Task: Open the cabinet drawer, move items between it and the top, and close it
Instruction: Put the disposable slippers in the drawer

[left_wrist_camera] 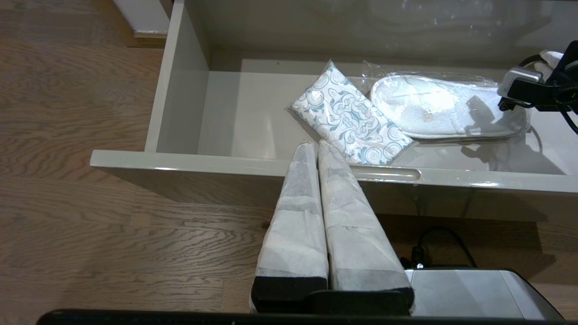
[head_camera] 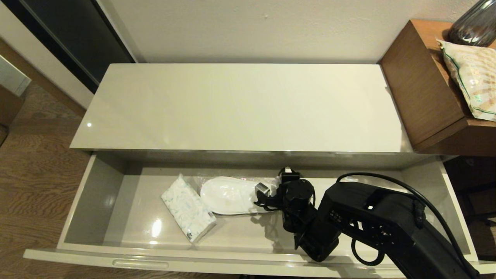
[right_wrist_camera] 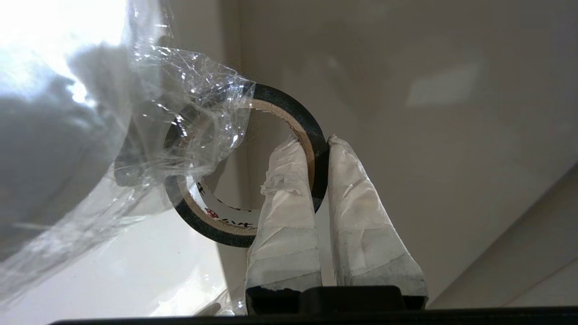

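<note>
The top (head_camera: 240,108) fills the upper middle of the head view; the open drawer (head_camera: 97,201) lies below it. Lower middle lies the soft, light tissue pack (head_camera: 188,213). Right of centre, the right gripper (right_wrist_camera: 321,169) is closed on the tape (right_wrist_camera: 203,221), one finger inside its stiff ring. The left gripper (left_wrist_camera: 318,151) is closed and empty.

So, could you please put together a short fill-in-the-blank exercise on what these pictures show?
1. The cabinet drawer stands ____.
2. The right pincer is shut on the wall of the black ____, one finger inside its ring.
3. The tissue pack lies in the drawer beside a bagged white ____.
4. The left pincer is shut and holds ____.

Missing words: open; tape roll; slipper; nothing.
</note>
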### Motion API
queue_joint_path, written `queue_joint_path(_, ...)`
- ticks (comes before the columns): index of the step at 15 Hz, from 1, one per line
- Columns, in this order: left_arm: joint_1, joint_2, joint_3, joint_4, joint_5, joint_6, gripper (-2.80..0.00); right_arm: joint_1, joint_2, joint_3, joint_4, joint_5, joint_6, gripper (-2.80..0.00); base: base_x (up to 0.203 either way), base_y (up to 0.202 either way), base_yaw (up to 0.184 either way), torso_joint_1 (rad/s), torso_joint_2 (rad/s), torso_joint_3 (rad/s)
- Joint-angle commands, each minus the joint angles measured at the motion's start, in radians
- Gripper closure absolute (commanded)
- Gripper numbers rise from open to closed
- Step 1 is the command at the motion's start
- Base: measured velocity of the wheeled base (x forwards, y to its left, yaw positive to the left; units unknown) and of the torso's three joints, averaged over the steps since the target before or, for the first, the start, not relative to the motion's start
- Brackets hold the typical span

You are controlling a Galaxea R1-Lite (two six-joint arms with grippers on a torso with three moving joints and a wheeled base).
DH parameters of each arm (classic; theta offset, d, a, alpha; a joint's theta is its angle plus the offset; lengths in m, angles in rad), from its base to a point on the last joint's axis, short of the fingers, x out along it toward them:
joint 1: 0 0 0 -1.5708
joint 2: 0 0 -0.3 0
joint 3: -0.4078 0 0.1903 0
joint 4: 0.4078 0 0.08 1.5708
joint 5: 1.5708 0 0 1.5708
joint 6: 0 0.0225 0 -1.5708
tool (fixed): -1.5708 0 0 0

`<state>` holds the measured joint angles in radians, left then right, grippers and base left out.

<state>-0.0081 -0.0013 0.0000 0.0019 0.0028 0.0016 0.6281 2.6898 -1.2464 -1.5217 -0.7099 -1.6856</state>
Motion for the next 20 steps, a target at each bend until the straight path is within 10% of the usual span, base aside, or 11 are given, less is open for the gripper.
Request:
queue_joint_path(1,0.000,0.001,0.000,0.001,0.000,0.000,0.00,0.004,-0.004,0.005,-0.008,-0.002,-0.010,0.00,0.000,0.000,0.000,0.000,0.00,0.000)
queue_joint_path(6,0.000,0.001,0.000,0.001,0.000,0.000,0.00,0.007,-0.005,0.004,-0.008,-0.002,-0.009,0.00,0.000,0.000,0.000,0.000,0.00,0.000)
queue_joint_path(7,0.000,0.001,0.000,0.001,0.000,0.000,0.00,0.012,-0.005,0.001,-0.008,-0.003,-0.011,-2.80,0.000,0.000,0.000,0.000,0.00,0.000)
queue_joint_path(20,0.000,0.001,0.000,0.001,0.000,0.000,0.00,0.038,-0.010,-0.001,-0.008,-0.013,-0.009,-2.80,0.000,0.000,0.000,0.000,0.00,0.000)
